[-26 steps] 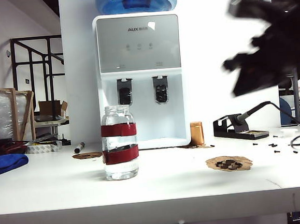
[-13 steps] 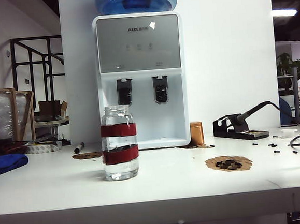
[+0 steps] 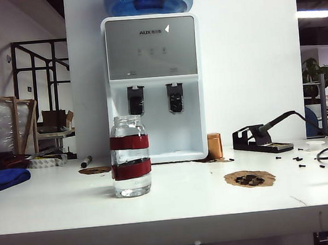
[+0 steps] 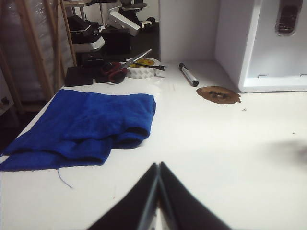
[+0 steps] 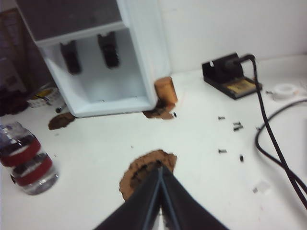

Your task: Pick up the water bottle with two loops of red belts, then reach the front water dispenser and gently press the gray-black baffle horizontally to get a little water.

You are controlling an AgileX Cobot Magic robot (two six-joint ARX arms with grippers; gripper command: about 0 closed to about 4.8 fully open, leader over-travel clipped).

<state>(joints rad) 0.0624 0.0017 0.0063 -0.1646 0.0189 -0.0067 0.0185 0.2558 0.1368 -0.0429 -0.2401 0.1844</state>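
The water bottle (image 3: 131, 156), clear with two dark red bands, stands upright on the white table in front of the water dispenser (image 3: 154, 83); the right wrist view shows this bottle (image 5: 28, 158) too. Two gray-black baffles (image 3: 137, 101) (image 3: 175, 98) hang side by side in the dispenser's recess. Neither gripper shows in the exterior view. My right gripper (image 5: 160, 166) is shut and empty, over a brown patch (image 5: 144, 167), well away from the bottle. My left gripper (image 4: 158, 165) is shut and empty above bare table beside a blue cloth (image 4: 86, 127).
A copper-coloured cylinder (image 3: 215, 146) stands by the dispenser's right corner. A soldering station (image 3: 262, 137), a black cable (image 5: 273, 139) and loose screws (image 5: 230, 127) lie at the right. A marker (image 4: 188, 74), a tape roll (image 4: 142, 69) and scissors lie at the left.
A second ago the right arm was a blurred dark shape at the upper right of the exterior view; it has since left that view. The bottle has stayed put.
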